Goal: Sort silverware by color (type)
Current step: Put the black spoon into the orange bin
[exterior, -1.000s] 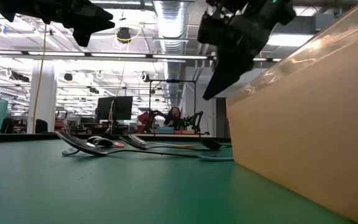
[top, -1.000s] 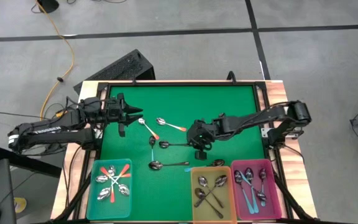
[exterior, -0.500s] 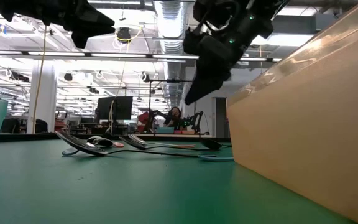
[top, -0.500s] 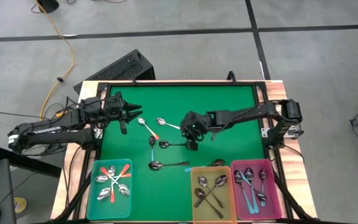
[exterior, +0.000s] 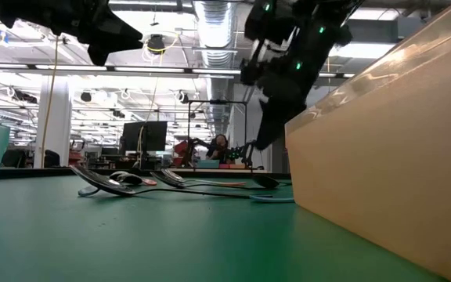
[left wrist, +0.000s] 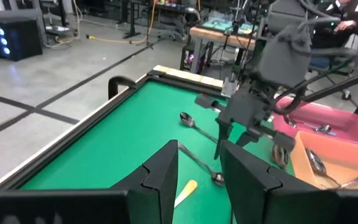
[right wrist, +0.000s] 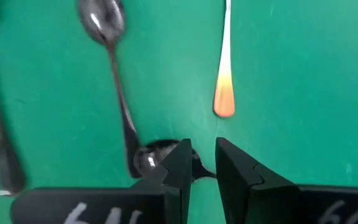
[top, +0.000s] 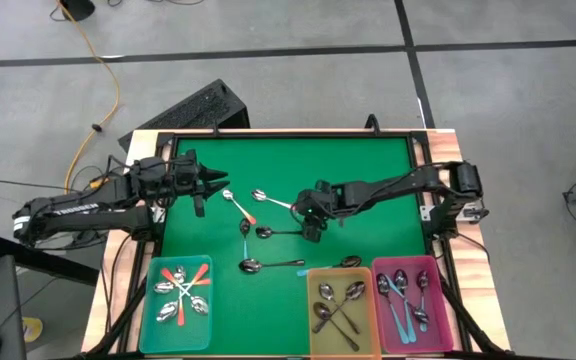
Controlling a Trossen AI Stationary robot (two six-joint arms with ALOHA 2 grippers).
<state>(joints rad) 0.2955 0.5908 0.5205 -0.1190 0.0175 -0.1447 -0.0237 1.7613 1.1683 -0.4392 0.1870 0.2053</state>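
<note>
The right pincer (top: 311,222), slightly parted and holding nothing, is hovering over the dark-handled spoon (top: 282,232) mid-worktop (top: 368,170). It should be centring on the handle before closing. The left pincer (top: 208,180), also slightly parted and empty, is waiting at left.

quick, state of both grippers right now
left gripper: open, empty, above the mat's left side.
right gripper: open a little, empty, low over a dark-handled spoon.
</note>
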